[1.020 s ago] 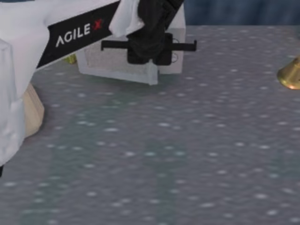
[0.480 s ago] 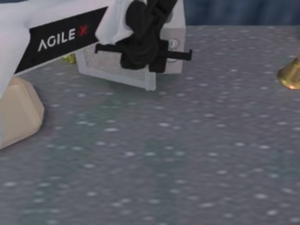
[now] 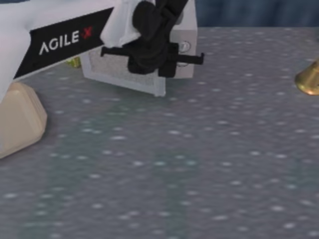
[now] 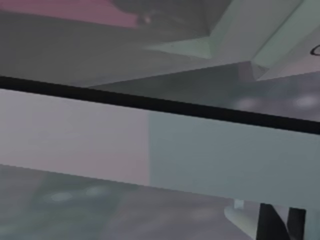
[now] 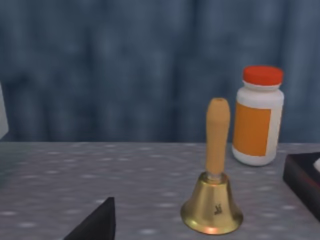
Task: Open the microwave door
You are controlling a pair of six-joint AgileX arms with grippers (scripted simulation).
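The light-grey microwave (image 3: 187, 62) stands at the table's far edge, left of centre, its knob panel (image 3: 185, 47) partly showing. The microwave door (image 3: 107, 69), with a speckled mesh window, stands swung out a little; its free edge (image 3: 159, 89) points toward the table's front. My left gripper (image 3: 152, 67) hangs right over that free edge and is shut on the door. In the left wrist view the door's edge (image 4: 225, 150) fills the picture, with the cavity (image 4: 75, 10) behind. My right gripper (image 5: 97, 225) is parked off at the right.
A brass bell (image 3: 309, 79) with a wooden handle (image 5: 218, 135) stands at the right edge. Behind it are a white bottle (image 5: 257, 117) with an orange label and a dark box (image 5: 305, 182). A beige block (image 3: 20, 119) lies at the left, and a small yellow-green object (image 3: 75, 62) sits beside the microwave.
Over the last second my left gripper moved left and toward the front, and the door's free edge swung out with it. In the last half second almost nothing moved.
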